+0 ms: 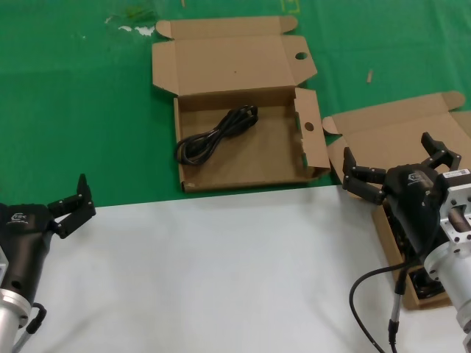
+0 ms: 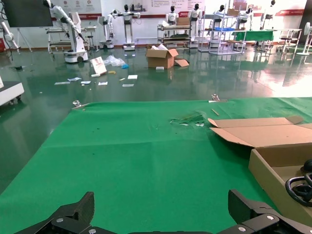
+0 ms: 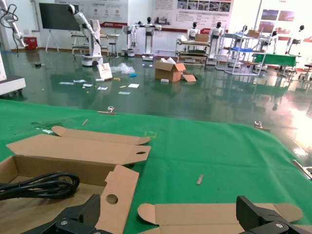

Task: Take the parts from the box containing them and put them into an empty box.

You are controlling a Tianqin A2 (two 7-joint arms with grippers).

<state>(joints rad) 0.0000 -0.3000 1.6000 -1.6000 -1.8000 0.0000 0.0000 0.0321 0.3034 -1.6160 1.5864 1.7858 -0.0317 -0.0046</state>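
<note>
No legible text, brand or number anywhere. Small pale logo marks on the black housings of the left gripper (image 1: 72, 205) and the right gripper (image 1: 401, 163) in the head view, too small to make out. Red-and-white banners and wall posters (image 3: 192, 9) behind the desk in both wrist views, lettering blurred beyond reading. Plain cardboard on both boxes, no print or labels.
</note>
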